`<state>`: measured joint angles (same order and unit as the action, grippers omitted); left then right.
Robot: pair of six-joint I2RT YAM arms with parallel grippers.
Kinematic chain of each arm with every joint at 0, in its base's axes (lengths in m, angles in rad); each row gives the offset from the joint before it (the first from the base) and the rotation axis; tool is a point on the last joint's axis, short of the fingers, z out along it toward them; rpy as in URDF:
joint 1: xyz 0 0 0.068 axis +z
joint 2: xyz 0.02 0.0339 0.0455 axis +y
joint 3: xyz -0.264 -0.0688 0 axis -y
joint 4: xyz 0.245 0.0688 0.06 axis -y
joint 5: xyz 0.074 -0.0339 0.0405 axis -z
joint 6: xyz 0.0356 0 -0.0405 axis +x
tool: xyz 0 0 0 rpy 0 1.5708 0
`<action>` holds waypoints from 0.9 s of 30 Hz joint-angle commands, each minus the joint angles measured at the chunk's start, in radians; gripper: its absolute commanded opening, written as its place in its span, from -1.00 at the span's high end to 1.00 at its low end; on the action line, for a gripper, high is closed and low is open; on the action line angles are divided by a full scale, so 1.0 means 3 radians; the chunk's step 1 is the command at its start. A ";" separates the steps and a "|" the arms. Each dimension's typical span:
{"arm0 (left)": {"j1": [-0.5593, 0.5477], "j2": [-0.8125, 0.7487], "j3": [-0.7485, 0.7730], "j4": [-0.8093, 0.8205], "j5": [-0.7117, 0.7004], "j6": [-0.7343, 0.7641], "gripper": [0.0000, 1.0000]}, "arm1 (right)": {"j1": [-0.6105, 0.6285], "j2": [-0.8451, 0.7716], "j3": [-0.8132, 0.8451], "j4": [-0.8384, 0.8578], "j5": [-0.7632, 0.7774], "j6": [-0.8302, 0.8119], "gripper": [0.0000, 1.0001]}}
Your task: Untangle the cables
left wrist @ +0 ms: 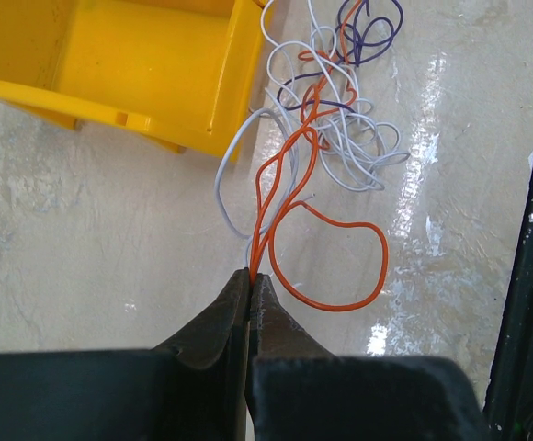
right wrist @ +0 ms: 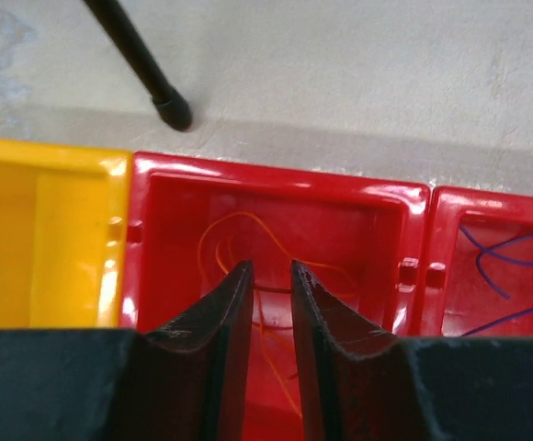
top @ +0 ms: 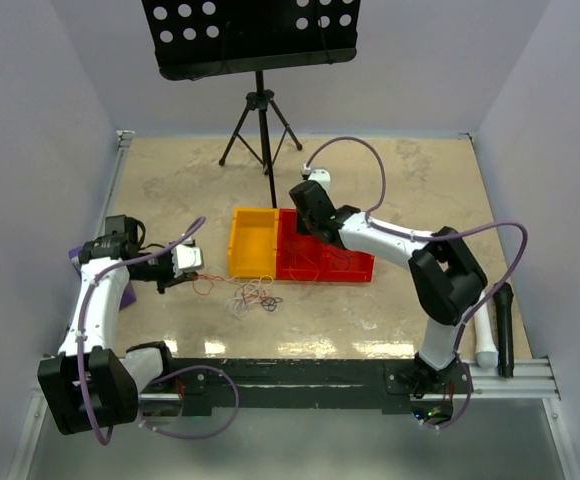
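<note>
Overhead: cables (top: 253, 296) heaped on table (top: 390, 320), at 6 o'clock from yellow bin (top: 250, 245).
Left wrist: left hand (left wrist: 251, 276) pinched shut on orange wire (left wrist: 385, 257); tangle at 12 o'clock.
Right wrist: right hand (right wrist: 271, 266) narrowly parted over red bin (right wrist: 276, 179) containing orange strand (right wrist: 248, 219).

Left tool (left wrist: 251, 275) clamped; right tool (right wrist: 271, 267) slightly parted.

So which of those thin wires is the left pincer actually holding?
The orange wire, clamped in the shut left pincer. The white wires and purple wires lie loose in the tangle beyond, by the yellow bin.
</note>
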<state>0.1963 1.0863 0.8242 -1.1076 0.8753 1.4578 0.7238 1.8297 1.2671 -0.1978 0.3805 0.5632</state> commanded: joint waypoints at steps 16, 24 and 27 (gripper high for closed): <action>0.0021 -0.0046 0.0719 -0.0690 0.0871 0.0049 0.96 | 0.0686 -0.1553 -0.0557 0.0797 -0.0250 -0.0609 -0.22; 0.0016 -0.0129 0.0791 -0.0700 0.1086 -0.0053 0.97 | 0.0859 -0.1477 -0.0532 0.1027 -0.1258 -0.0839 -0.23; 0.0016 -0.0118 0.0796 -0.0695 0.1076 -0.0048 0.97 | 0.0921 -0.1385 -0.0619 0.1196 -0.1605 -0.0860 -0.22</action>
<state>0.1963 1.0542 1.0233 -1.3045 1.1194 1.4456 0.9749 1.3804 1.1019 0.0780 0.0727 0.3542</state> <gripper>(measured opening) 0.021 0.614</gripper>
